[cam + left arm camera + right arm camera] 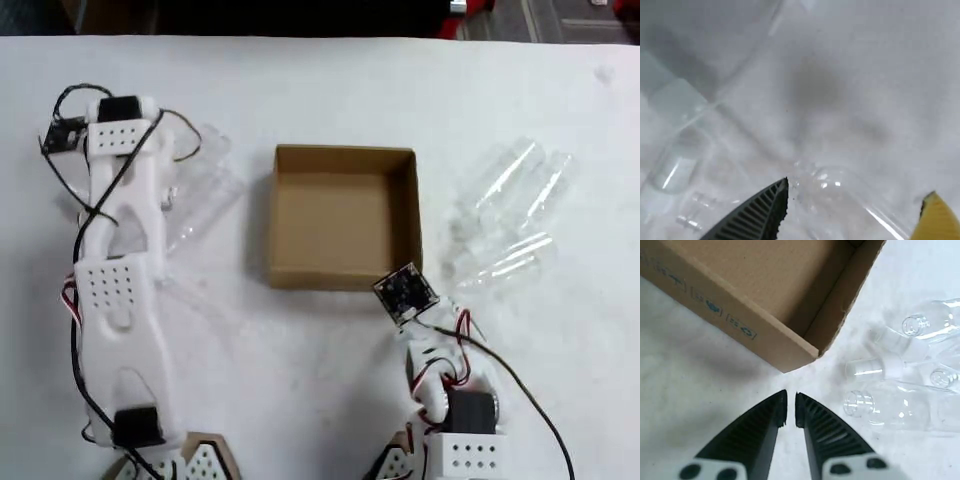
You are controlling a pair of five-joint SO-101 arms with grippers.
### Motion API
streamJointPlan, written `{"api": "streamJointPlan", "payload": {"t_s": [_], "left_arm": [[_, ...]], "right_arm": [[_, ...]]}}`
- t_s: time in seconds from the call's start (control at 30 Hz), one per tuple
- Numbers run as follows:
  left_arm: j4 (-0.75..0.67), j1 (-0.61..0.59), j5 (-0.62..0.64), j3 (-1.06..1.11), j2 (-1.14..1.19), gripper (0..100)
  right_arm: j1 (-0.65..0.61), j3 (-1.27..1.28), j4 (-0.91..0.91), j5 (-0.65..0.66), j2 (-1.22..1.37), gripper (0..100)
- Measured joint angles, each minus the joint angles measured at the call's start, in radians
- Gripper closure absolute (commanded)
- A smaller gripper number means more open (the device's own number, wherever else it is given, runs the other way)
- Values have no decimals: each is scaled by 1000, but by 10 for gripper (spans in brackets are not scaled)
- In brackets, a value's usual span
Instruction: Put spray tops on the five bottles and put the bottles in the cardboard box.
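White table [320, 90] bears bottles [510, 205] lying flat, necks toward cardboard box [330, 275]

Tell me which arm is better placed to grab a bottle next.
Left, probably. The left pincer is open with a clear bottle lying between its jaws. The right pincer is shut near a corner of the cardboard box, short of the bottles beside it.

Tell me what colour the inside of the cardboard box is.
Plain brown. The cardboard box shows its inside best in the high view.
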Motion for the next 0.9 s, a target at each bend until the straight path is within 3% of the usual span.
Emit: {"api": "streamJointPlan", "payload": {"t_s": [0.3,0.67,0.9], "left_arm": [[-25,-3,5,0,17,623],[-38,-94,5,-83,34,620],[94,-38,5,-193,31,622]], "right_arm": [[0,0,0,0,0,983],[0,0,0,0,0,983],[0,0,0,0,0,983]]}}
